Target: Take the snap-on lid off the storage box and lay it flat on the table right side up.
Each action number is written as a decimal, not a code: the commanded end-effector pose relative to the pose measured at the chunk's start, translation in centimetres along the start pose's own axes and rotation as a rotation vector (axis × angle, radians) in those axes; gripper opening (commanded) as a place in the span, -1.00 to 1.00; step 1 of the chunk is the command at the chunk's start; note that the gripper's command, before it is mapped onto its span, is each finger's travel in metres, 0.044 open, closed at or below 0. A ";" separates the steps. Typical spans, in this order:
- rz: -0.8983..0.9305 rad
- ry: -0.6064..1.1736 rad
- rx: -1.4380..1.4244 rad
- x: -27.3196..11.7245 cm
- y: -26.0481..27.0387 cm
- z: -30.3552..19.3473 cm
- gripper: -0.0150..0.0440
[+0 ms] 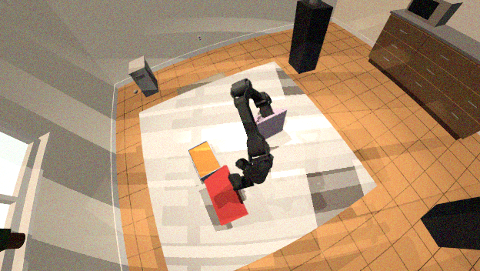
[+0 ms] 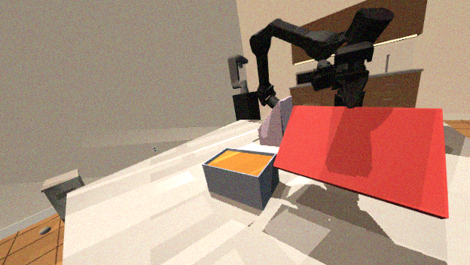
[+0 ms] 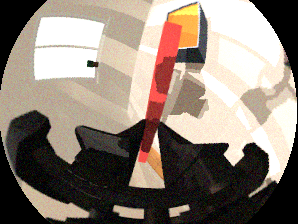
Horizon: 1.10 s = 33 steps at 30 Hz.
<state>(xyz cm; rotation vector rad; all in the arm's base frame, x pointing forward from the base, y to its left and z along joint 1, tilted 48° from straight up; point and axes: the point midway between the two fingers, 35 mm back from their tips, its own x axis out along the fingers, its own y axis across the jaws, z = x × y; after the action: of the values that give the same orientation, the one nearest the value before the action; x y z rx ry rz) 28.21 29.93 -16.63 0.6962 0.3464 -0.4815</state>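
Note:
The storage box (image 1: 201, 178) (image 2: 233, 184) (image 3: 192, 55) is dark blue-grey, open at the top and orange inside, and stands upright on the table. The red lid (image 1: 216, 186) (image 2: 407, 158) (image 3: 172, 42) is off the box and in the air beside it, steeply tilted, its broad red face toward the exterior camera. My gripper (image 1: 235, 182) (image 2: 351, 105) (image 3: 152, 123) is shut on the lid's upper long edge. One lower corner of the lid is close to the box's rim; whether they touch is unclear. The lid's far face is hidden in the exterior view.
The pale table (image 1: 173, 154) (image 2: 124, 218) lies under the box and lid, with shadows below the lid. A lilac wedge-shaped object (image 1: 274, 125) (image 2: 272, 128) stands by the arm's base, behind the box in the exterior view.

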 end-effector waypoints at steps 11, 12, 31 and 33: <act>0.004 -0.003 -0.005 0.8 -1.0 0.1 -0.49; 0.004 -0.003 -0.005 0.8 -1.1 0.1 -0.49; 0.004 -0.003 -0.005 1.8 -2.3 0.2 -0.49; 0.004 -0.003 -0.005 1.9 -2.4 0.2 -0.49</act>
<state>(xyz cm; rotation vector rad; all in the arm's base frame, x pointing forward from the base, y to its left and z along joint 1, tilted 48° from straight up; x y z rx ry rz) 28.58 27.87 -18.42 0.6940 0.3412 -0.4799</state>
